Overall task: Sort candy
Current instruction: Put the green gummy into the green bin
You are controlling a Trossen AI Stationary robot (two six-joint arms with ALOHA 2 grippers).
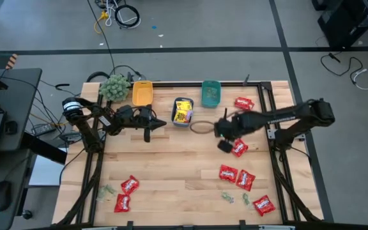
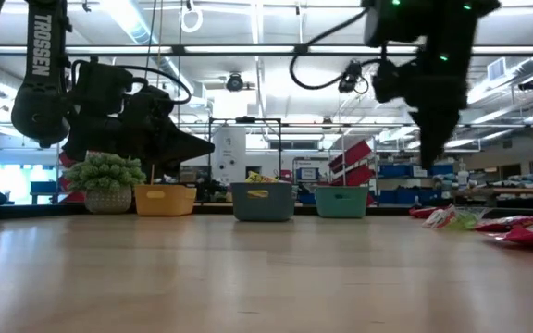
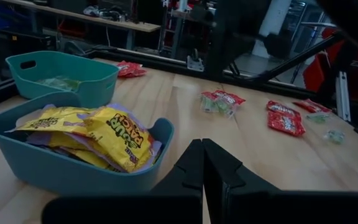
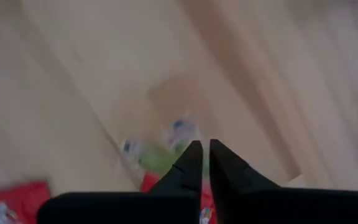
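Note:
Yellow candy packets (image 3: 107, 134) fill the blue bin (image 1: 183, 112). The teal bin (image 1: 211, 93) holds pale green candy (image 3: 58, 82), and the orange bin (image 1: 142, 92) stands to its left. Red packets (image 1: 228, 172) and tiny green ones (image 1: 225, 196) lie loose on the table, right and left. My left gripper (image 3: 202, 149) is shut and hovers just left of the blue bin. My right gripper (image 4: 202, 148) is shut, points down, and hangs above a red packet (image 1: 238, 148) with a green packet (image 4: 160, 158) lying on it.
A fuzzy green plant ball (image 1: 114, 87) stands at the far left corner beside the orange bin. A thin cable loop from my right arm hangs over the table between the blue bin and my right gripper. More red packets (image 1: 126, 193) lie near the front left. Bare wood spans the table's middle.

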